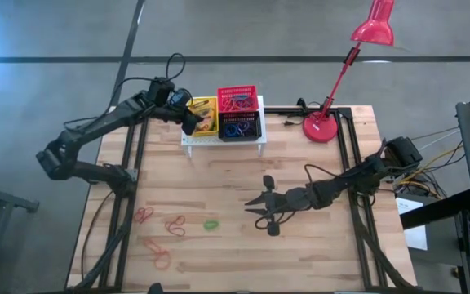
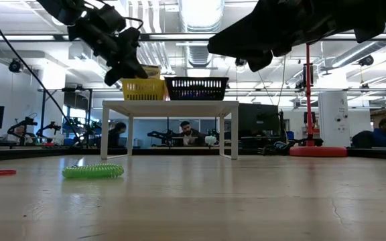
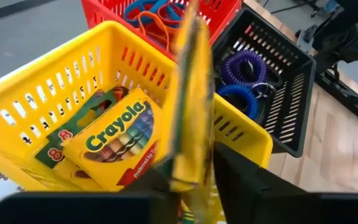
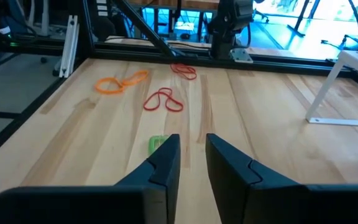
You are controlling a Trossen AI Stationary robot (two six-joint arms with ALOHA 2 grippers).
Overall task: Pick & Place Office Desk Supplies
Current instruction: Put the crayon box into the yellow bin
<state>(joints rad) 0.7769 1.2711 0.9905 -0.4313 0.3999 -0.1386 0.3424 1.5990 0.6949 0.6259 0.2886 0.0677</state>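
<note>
A: Overhead, the left gripper [image 1: 188, 117] is seen over the yellow basket [image 1: 203, 116] on the white stand [image 1: 222, 140] at the bench's far edge, beside the red basket [image 1: 237, 100] and black basket [image 1: 240, 128]. The right gripper [image 1: 261, 206] is held above the bench's middle, with nothing between its parted fingers. Loose loops are left near the front left corner, among them a green loop [image 1: 210, 224].

B: And from table height?

A: The baskets are seen atop the stand, the left gripper just above the yellow one. The green loop is shown lying flat on the bench.

B: What is shown at the left wrist?

A: A crayon box [image 3: 190, 93] is held upright, on edge, between the fingers above the yellow basket; two more boxes [image 3: 114, 140] are lying inside. Whether the grip is firm or easing cannot be told.

B: The risk?

A: If released this upright, the box may be tipped against the wall, or caught on the rim and dropped onto the stand.

B: And the right wrist?

A: Narrowly parted fingers are aimed toward the green loop; a thin loop could be missed by a poor descent.
</note>
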